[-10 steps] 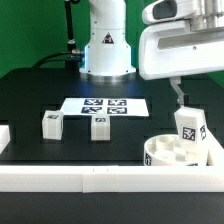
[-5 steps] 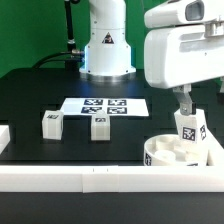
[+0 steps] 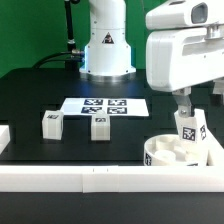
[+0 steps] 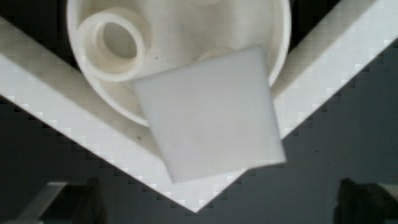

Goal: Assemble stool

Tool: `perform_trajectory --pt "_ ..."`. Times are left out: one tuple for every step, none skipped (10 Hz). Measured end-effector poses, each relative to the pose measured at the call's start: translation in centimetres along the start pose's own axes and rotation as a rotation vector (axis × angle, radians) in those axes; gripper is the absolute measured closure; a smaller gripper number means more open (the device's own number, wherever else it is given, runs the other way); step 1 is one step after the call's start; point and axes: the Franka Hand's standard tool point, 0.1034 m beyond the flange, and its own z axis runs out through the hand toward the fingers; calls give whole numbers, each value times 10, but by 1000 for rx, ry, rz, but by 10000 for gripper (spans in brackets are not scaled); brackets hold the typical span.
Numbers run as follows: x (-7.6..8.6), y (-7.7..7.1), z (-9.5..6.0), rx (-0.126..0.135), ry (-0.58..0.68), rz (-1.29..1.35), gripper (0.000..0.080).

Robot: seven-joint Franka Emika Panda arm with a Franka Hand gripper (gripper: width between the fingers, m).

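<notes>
Stool seat disc lies in the bench's near corner on the exterior view's right, against the border bars, with one leg upright at its rim. Within the last second the gripper mainly turned its wrist, and it still hangs just above the unmoved leg, probably lining up a grasp. Only the wrist view shows the jaws spread wider than the leg. Only the exterior view shows a second leg and a third leg by the marker board.
</notes>
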Motion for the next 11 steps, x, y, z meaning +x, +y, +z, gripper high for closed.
perform_trajectory --pt "1 -1 2 16 -70 -14 150" --pt "0 -2 3 29 -151 -25 150" --pt "5 1 4 22 -140 -31 150" --pt "3 4 5 16 -129 -36 150" --pt "1 7 7 17 -129 -34 150" --pt "0 9 7 15 -125 -32 150" --pt "-2 10 9 13 -122 -29 150" --pt "-4 12 11 13 -121 -26 150" --pt "-5 13 11 14 -122 -24 150" --pt "-4 12 11 13 -121 -24 150" --pt "-4 11 12 15 -122 -25 273"
